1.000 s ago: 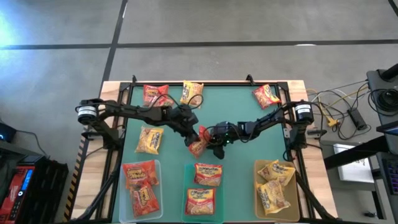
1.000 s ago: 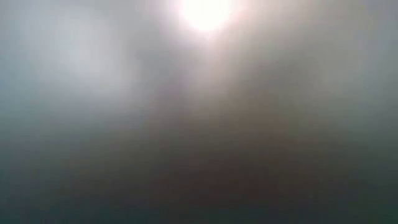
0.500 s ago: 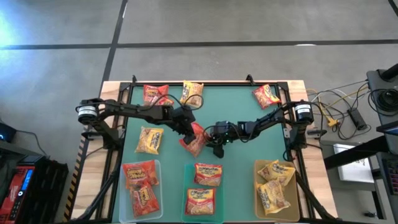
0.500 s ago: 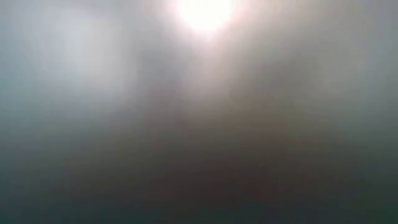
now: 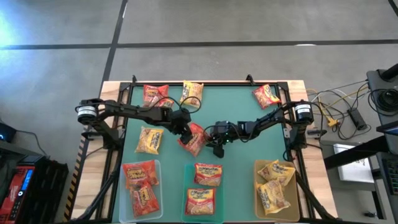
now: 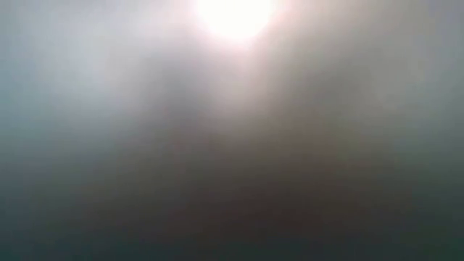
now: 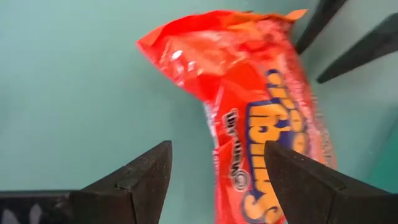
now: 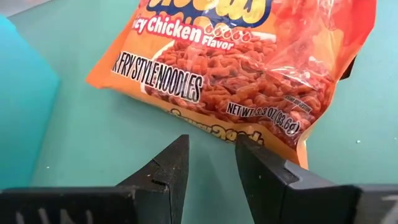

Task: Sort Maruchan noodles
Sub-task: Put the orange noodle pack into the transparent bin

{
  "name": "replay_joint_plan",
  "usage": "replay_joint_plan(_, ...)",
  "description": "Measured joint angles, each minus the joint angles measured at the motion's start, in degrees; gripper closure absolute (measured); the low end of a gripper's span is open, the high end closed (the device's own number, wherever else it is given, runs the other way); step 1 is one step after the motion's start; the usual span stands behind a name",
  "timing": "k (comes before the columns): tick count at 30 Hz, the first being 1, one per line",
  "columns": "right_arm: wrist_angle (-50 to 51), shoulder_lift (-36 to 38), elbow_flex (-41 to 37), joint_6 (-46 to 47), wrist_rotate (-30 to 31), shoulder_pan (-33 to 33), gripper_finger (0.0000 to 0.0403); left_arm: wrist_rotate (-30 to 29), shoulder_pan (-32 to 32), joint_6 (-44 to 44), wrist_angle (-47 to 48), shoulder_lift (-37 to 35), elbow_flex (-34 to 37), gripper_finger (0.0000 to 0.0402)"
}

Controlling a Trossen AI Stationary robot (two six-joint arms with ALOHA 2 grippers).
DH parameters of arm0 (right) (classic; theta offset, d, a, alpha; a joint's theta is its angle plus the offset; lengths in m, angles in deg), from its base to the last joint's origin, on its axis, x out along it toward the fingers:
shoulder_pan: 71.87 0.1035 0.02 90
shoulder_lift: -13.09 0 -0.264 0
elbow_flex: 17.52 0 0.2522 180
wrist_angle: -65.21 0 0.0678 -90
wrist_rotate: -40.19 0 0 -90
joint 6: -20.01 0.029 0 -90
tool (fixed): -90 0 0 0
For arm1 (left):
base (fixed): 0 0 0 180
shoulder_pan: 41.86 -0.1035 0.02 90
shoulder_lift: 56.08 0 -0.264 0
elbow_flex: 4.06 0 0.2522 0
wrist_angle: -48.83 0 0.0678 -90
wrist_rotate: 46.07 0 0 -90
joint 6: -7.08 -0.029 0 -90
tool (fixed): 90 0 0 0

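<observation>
An orange-red Maruchan packet (image 5: 194,138) lies on the green mat at the middle of the table. My left gripper (image 5: 184,131) stands open over its left end, pointing steeply down; in the left wrist view the packet (image 7: 249,118) runs forward from between the fingers (image 7: 217,149). My right gripper (image 5: 209,141) is just to the packet's right, low and slanting, its fingers a small way open with nothing between them (image 8: 211,146); the packet (image 8: 230,68) lies just ahead of them. The low view shows only haze. My left gripper stands open astride the packet's near end (image 7: 239,199), coming from above. One finger (image 7: 298,186) is right beside the packet's side; I cannot tell whether it touches. The packet rests on the mat.
Three shallow bins stand along the near edge: a clear one (image 5: 124,199) with red packets, a teal one (image 5: 186,193) with orange packets, and one (image 5: 257,193) with yellow packets. Loose packets lie at the far left (image 5: 155,94), far middle (image 5: 191,93), far right (image 5: 266,96) and left (image 5: 149,140).
My left gripper has opened and let go of the orange-red packet, and has tipped further down. The packet, held bunched up between the two grippers a second ago, has dropped and now lies crumpled on the mat, about where it was.
</observation>
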Motion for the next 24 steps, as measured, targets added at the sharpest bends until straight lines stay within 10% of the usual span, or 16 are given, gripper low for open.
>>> replay_joint_plan(17,-1.6,0.0,0.0,-1.9,2.5,0.0,0.0280,12.6,-2.6,16.3,-43.5,0.1,19.2,0.0164)
replay_joint_plan(24,-2.9,0.0,1.0,-4.0,4.4,0.0,0.0280,11.8,-2.6,17.8,-43.7,0.1,20.2,0.0164)
